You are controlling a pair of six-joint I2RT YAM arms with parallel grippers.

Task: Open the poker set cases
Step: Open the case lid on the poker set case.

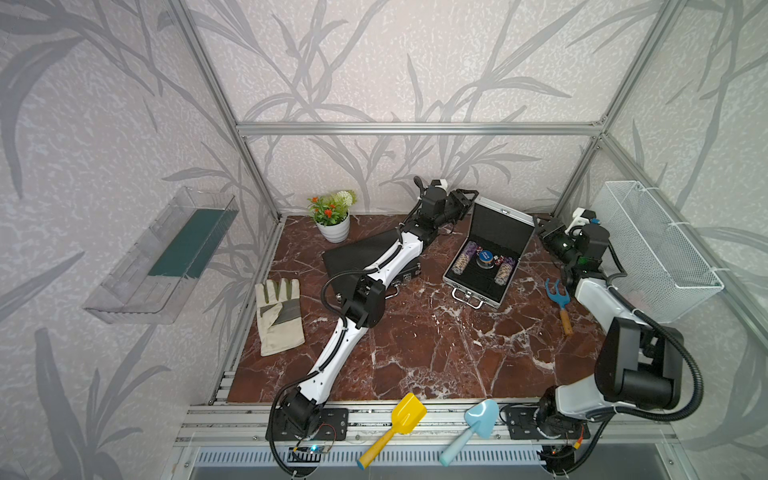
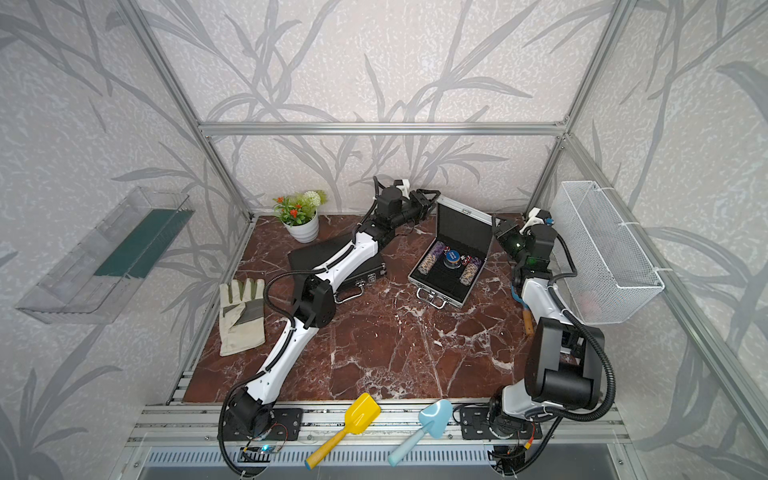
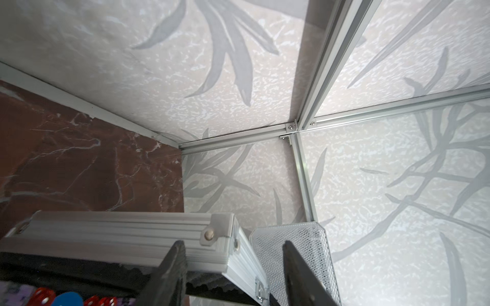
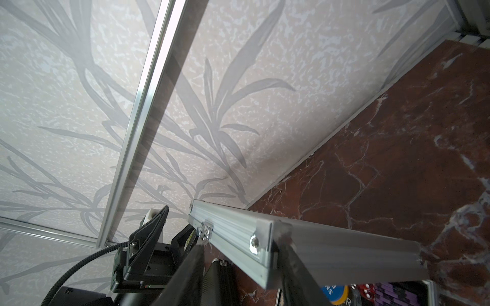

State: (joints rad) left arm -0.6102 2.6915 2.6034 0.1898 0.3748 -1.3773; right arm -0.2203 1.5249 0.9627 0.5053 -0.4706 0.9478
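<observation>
Silver case stands open centre-right; black case beside it remains unopened. We see left claw and right claw parted loosely around the lid's corners.

You see two poker set cases, one silver, one black. You also see two shovels, one glove, one plant.

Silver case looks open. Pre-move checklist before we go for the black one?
1. Lid of silver case upright, chips showing: ok.
2. Lid clear of left pincer: not ok, its open jaws straddle a top corner.
3. Lid clear of right pincer: not ok, it straddles the other top corner.
4. Lid of black case raised: not ok, shut, left arm across it.
5. Its latches released: cannot tell.
</observation>
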